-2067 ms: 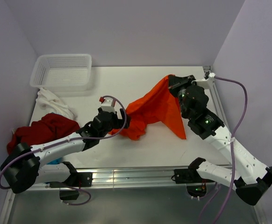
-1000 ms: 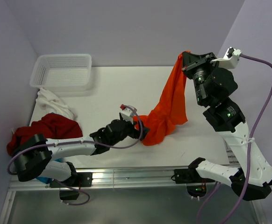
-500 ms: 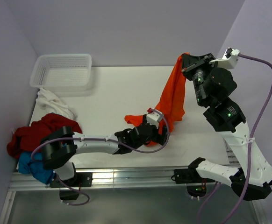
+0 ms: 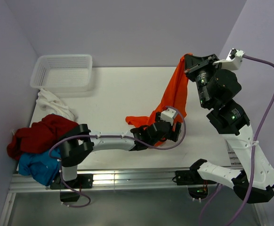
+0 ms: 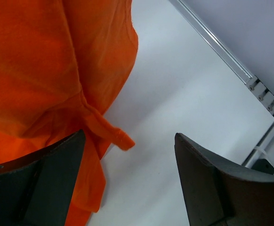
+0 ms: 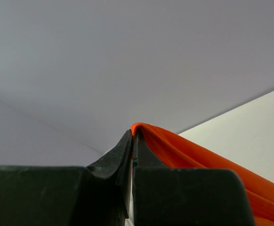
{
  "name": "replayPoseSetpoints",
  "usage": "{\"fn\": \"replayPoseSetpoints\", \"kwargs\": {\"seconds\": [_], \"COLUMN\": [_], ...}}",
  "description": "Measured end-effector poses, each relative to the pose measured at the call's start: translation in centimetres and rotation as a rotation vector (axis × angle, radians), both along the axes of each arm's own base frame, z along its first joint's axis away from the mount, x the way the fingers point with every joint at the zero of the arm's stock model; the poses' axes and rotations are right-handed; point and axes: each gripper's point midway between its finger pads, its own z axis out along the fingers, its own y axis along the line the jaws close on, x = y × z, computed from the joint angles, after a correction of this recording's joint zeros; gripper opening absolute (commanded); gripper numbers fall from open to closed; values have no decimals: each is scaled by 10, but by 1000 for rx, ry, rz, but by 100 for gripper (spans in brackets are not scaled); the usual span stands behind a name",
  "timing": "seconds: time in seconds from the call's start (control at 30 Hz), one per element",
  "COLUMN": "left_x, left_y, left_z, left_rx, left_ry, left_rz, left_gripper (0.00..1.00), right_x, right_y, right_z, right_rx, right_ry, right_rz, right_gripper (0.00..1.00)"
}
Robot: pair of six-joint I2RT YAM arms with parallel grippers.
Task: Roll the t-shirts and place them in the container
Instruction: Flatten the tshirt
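Right gripper [image 6: 132,139] pinches orange t-shirt [image 4: 175,92] by top edge, cloth hanging down to table [image 4: 113,92]. Left gripper [image 5: 130,136] spread wide at lower hem, clasping nothing. Dark red t-shirt [image 4: 38,134], blue t-shirt [image 4: 36,165] heaped far left.

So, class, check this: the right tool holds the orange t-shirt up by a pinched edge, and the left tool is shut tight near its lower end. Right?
One thing is wrong: the left tool is open, not shut. The left wrist view shows its fingers wide apart beside the orange t-shirt, near its lower end. The right tool does hold it up by a pinched edge.
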Motion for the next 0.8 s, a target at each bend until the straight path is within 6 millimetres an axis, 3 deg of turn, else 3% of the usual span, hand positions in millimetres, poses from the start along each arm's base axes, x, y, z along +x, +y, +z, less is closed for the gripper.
{"fn": "replayPoseSetpoints", "kwargs": {"seconds": [0.27, 0.37, 0.53, 0.57, 0.6, 0.8], "left_x": [14, 21, 25, 26, 26, 20], "left_y": [-10, -9, -3, -2, -1, 15], "left_z": [-27, -35, -39, -39, -40, -37], "left_rx": [83, 117, 134, 138, 136, 179], "left_ry": [27, 34, 40, 38, 43, 52], "left_rz": [78, 126, 175, 180, 188, 189], "left_gripper": [73, 62, 27, 7, 0, 0], "right_x": [-3, -4, -4, -4, -4, -3], "right_y": [-2, -2, -3, -3, -3, -6], "right_z": [2, 2, 2, 2, 2, 2], "right_rx": [4, 4, 4, 4, 4, 6], "right_ry": [-5, -7, -6, -6, -6, -4], "right_rz": [0, 0, 0, -1, -2, -20], "right_gripper": [0, 0, 0, 0, 0, 0]}}
